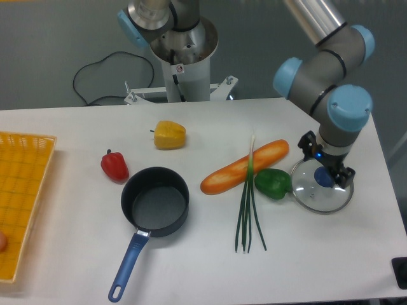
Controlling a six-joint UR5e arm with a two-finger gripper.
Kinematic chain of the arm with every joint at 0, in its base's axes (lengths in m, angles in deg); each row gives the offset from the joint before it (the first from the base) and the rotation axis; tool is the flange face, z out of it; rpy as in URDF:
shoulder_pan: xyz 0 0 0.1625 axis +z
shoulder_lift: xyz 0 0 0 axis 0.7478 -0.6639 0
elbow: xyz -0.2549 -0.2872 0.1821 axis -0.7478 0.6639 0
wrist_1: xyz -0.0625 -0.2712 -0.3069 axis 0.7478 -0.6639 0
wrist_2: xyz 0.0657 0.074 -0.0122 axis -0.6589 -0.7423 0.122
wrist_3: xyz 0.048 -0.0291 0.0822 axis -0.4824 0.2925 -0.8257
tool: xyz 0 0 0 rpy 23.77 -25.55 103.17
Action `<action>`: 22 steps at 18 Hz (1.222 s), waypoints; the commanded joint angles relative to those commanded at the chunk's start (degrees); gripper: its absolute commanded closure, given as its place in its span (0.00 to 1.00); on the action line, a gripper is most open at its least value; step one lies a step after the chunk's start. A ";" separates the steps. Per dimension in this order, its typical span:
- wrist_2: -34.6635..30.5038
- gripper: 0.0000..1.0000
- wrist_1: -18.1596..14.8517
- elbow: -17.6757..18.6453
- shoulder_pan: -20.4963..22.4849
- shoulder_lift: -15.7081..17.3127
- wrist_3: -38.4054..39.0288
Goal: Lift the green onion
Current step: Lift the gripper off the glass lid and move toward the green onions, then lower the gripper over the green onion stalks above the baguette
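The pot looked matt dark metal, its handle glossy blue plastic; the lid was clear glass, metal-rimmed.

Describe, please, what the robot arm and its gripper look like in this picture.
The arm is built of silver-grey metal tubes with grey joint housings and light blue round caps. The gripper at its end is small, black and blocky, with a blue light on it. No loose cable shows on it.

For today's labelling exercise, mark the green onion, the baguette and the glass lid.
green onion (pixel 244 210), fixed camera, middle of the dark stalks
baguette (pixel 224 175), fixed camera, left half of the crust
glass lid (pixel 311 194), fixed camera, clear glass left of the knob
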 joint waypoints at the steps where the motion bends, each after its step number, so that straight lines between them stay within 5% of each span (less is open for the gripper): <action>1: -0.09 0.00 -1.40 0.00 -0.17 0.44 1.85; 3: -0.09 0.00 -3.96 1.23 -1.75 1.06 5.46; 13: 0.35 0.00 -6.61 8.61 -4.31 5.80 18.13; 22: 0.61 0.00 -5.99 8.35 -8.08 6.16 24.10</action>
